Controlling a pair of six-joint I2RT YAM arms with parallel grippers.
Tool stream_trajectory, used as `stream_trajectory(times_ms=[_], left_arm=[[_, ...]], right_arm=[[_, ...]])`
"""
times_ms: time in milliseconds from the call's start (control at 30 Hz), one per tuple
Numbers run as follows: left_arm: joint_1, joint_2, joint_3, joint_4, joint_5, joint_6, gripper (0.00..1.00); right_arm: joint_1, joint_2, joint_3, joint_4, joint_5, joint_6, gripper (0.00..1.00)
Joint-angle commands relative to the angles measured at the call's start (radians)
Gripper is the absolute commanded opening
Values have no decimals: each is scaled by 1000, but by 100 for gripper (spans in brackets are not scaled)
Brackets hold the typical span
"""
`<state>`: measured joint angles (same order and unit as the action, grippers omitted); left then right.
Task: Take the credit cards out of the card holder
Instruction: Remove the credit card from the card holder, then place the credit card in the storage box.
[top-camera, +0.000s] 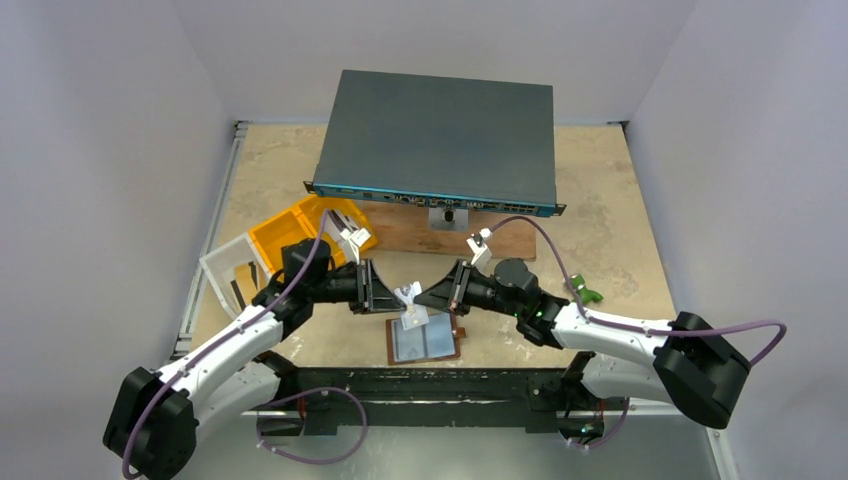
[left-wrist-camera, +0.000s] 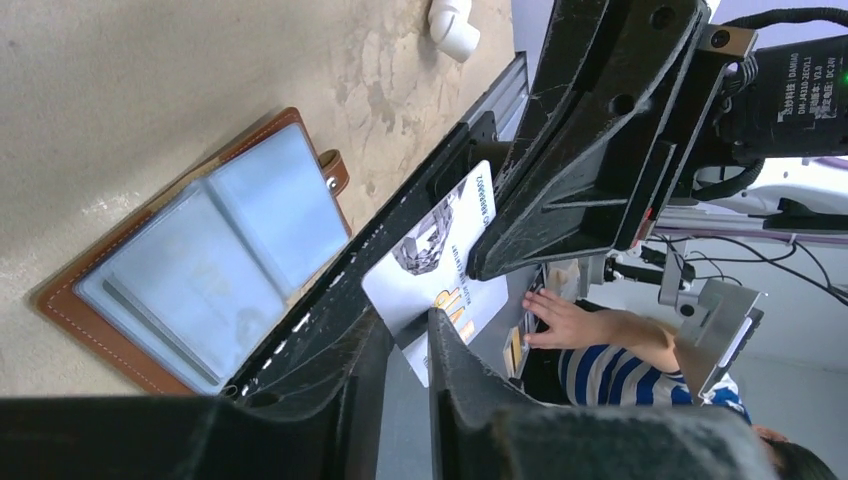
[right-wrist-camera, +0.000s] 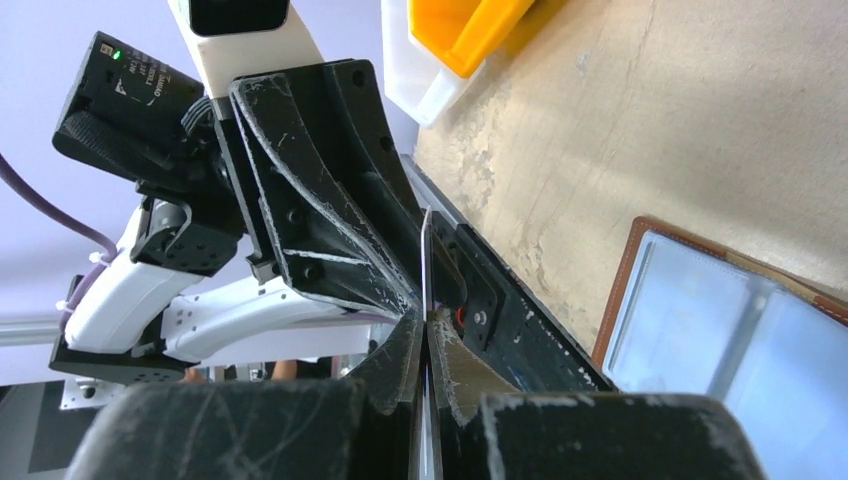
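Showing card (left-wrist-camera: 438, 272) print: left wrist only

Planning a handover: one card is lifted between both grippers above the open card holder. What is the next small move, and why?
Probably close the left gripper on the credit card: its fingers flank the card with a gap, while the right gripper already pinches it above the card holder.

My right gripper (right-wrist-camera: 427, 345) is clamped on a credit card (right-wrist-camera: 424, 255) that I see edge-on at centre. The left gripper (right-wrist-camera: 428, 290) faces it from 10 o'clock, its fingers flanking the same card, though I can't tell whether they grip it. The card holder (right-wrist-camera: 720, 330) lies open on the table (right-wrist-camera: 650, 120) at 4 o'clock, with a yellow tray (right-wrist-camera: 470, 30) at 12 o'clock.
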<state>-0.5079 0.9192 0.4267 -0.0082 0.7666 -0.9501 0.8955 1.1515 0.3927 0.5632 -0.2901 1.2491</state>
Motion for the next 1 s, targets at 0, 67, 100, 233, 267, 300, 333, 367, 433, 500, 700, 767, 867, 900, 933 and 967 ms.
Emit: stream_trajectory(times_ms=[0,67,100,233,267,300,333,367,433,500,700,767,867,900,933,967], left_arm=[[-5,7,3,97,63,-24,13],[-5,11,1,97,61,-27,3],[-6,9,0,94,57,-29,0],[-5,-2,10,51,28,-30,0],[-6,-9,10,37,16,-31,0],[-6,-18,11,24,4,-30,0],[-5,-26,10,14,-8,-29,0],[-5,-36,12,-21,-22,-28,0],[-6,-54,17,-66,-49,-22,0],[-4,-79,27,-134,-93,-13,0],[0,-188,106,-461,-349,60,0],[2,-209,143,-568,-436,79,0],[3,-222,195,-695,-558,90,0],[3,-225,210,-735,-600,87,0],[3,-229,224,-771,-640,82,0],[3,-233,241,-802,-680,78,0]], right_arm=[[5,8,51,34,-25,-15,0],[5,13,57,22,-24,-25,0],[5,14,63,9,-19,-35,0],[5,2,75,-54,13,-64,18],[5,0,77,-66,13,-72,24],[5,-1,82,-87,19,-82,30],[5,-3,94,-118,31,-95,37],[5,-6,106,-153,48,-110,44],[5,-14,122,-198,76,-132,55],[4,-25,141,-257,109,-163,64],[5,-73,195,-437,207,-227,89],[5,-84,206,-465,236,-237,95],[5,-75,237,-532,275,-270,99],[5,-67,251,-556,286,-278,99],[5,-61,266,-586,298,-289,99],[5,-54,277,-610,325,-300,99]])
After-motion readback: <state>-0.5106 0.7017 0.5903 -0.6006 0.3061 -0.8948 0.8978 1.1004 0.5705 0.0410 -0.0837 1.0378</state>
